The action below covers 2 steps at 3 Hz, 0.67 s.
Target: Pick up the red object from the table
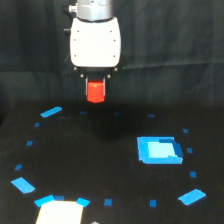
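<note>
Exterior view first, near to far: at the table's (100, 165) near edge we see a pale shape (59, 212), cut off by the frame and too blurred to name. Toward the right edge lies a blue patch (159, 150). Beyond, above the far edge, the gripper (96, 80) holds the red object (95, 91), apparently clear of the surface. We judge the pickup essentially done. Its fingers are mostly hidden.
</note>
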### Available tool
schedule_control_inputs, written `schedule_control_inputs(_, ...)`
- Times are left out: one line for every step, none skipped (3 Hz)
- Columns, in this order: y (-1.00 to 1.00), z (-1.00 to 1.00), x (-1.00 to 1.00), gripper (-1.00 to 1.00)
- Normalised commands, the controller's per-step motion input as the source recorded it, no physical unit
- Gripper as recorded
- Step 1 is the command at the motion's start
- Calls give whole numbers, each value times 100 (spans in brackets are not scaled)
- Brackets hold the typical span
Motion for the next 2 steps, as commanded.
schedule_control_inputs(4,-43,8,-100)
schedule_control_inputs(-9,-45,-6,-100)
